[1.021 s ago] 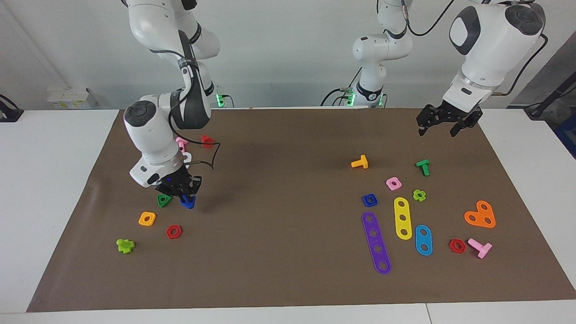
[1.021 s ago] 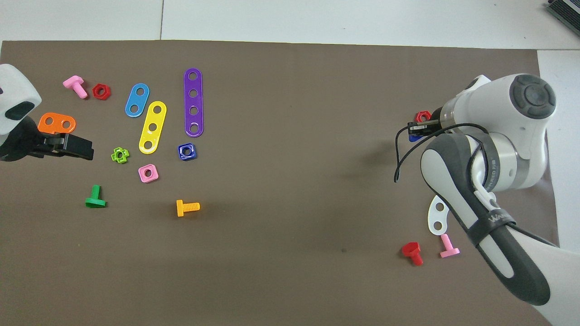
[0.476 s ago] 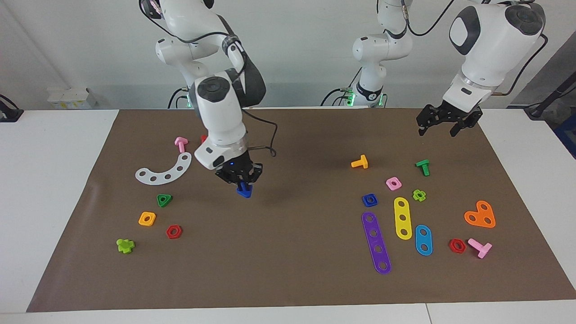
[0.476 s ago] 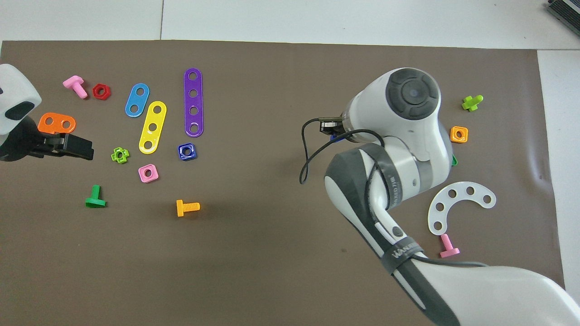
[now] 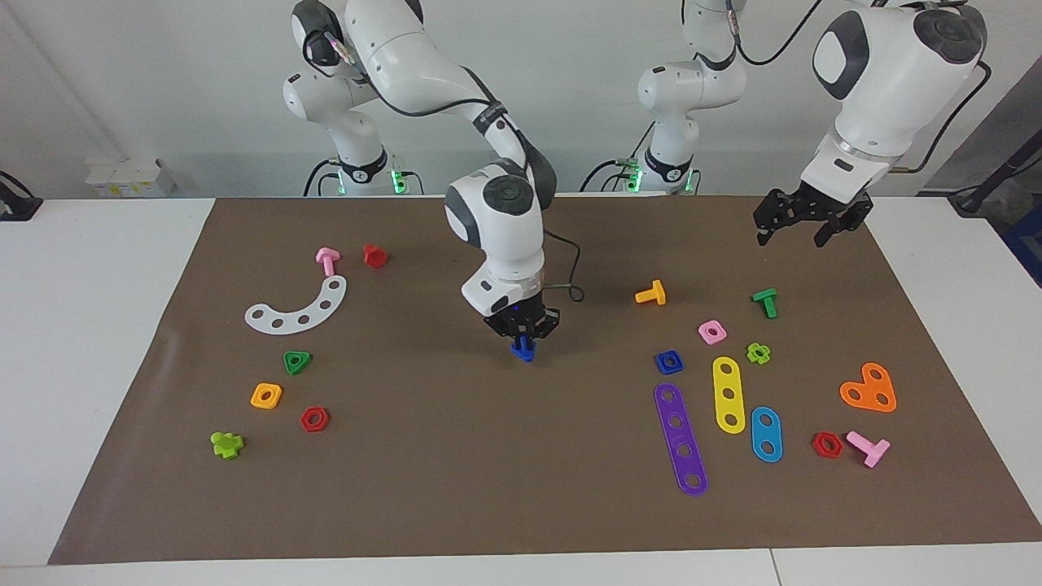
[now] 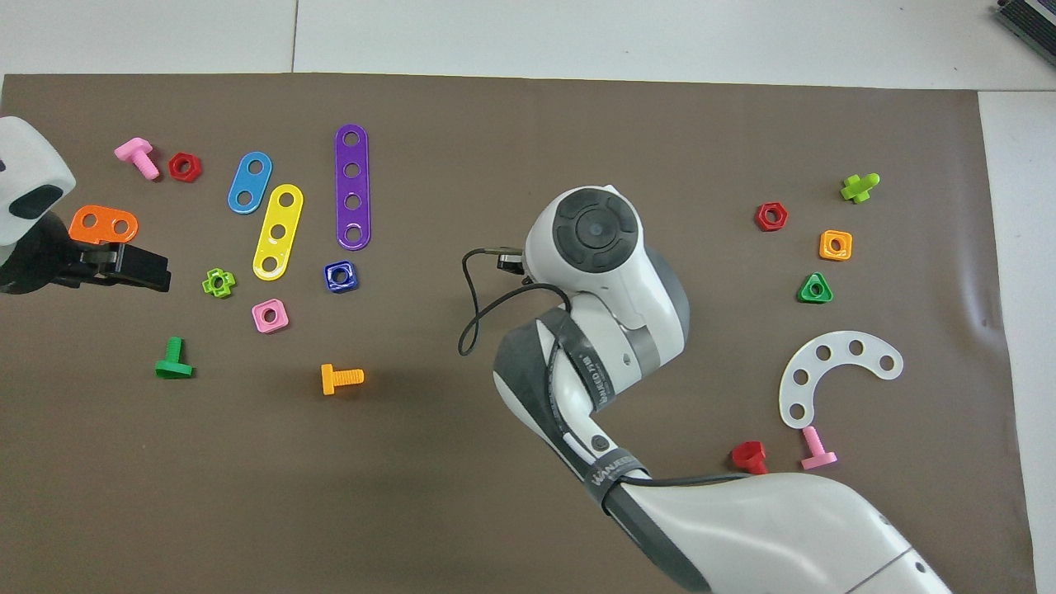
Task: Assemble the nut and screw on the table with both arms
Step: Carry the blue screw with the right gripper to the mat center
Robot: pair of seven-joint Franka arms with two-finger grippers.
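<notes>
White tabletop [image 5: 98,342]: right gripper [image 5: 522,330] is pinching the small dark-blue plastic screw [image 5: 523,349], seemingly head-down; keep it plumb approaching the dark-blue square nut [image 5: 669,361]; left gripper [image 5: 802,222] is waiting, spread.

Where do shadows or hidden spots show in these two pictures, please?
Facing view: a soft shadow lies on the brown mat near the screw held in the right gripper. Overhead view: the right arm's wrist hides that gripper and the screw; the left gripper is dark against the mat.

Overhead: right pincer [image 5: 523,332], screw [image 5: 523,350] hidden under arm
</notes>
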